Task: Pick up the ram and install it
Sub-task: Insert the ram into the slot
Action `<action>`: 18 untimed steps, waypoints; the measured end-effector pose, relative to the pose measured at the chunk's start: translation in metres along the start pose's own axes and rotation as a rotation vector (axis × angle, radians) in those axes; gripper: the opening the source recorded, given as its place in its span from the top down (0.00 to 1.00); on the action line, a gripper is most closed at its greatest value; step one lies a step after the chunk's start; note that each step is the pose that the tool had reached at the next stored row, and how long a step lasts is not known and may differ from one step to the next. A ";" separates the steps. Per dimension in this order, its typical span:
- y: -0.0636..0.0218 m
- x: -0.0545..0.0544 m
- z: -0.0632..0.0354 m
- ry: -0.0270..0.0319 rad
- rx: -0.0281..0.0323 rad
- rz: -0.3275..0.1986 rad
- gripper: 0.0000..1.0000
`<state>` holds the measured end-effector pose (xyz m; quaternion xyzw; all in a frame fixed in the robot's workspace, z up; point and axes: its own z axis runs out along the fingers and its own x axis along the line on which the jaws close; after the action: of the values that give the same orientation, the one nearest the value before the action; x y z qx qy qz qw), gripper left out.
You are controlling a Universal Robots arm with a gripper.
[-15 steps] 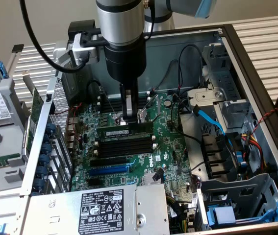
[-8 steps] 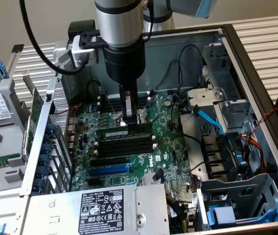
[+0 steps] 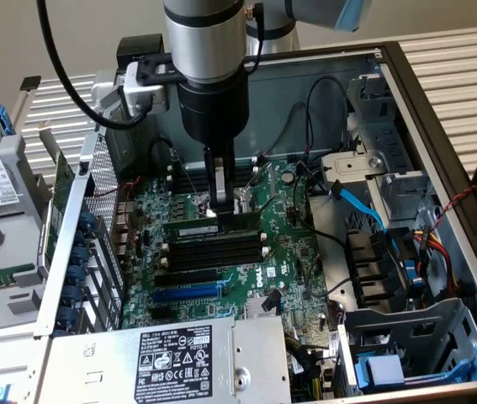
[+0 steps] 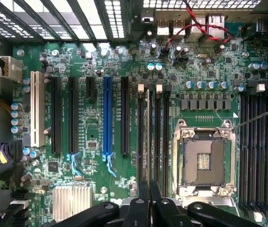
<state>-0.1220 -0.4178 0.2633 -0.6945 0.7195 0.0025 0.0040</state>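
On the motherboard [image 3: 297,244], beside the CPU socket [image 4: 202,158], I have the gripper [image 3: 219,209] clamped on the ram [image 3: 192,229]; stick edge-down along the black memory sockets [image 3: 217,252], seating unclear.

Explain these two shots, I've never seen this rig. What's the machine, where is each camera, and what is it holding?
The machine is a single robot arm. The grasping part at its tip is the end effector. One picture comes from a camera off the arm, looking into an open computer case. The other comes from a camera on the wrist, looking down onto the green motherboard. The end effector is shut on the ram, a thin dark green memory stick. It holds the ram at the long black memory sockets, near the square processor socket. Whether the stick is seated yet, I cannot tell.
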 end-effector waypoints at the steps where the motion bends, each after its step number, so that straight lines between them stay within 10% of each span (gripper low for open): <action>1: -0.0002 0.000 0.0000 0.0002 -0.0025 0.000 0.88; 18: -0.0014 0.002 0.0115 0.0000 -0.0026 0.000 0.88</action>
<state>-0.1206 -0.4201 0.2517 -0.6946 0.7194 0.0034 0.0032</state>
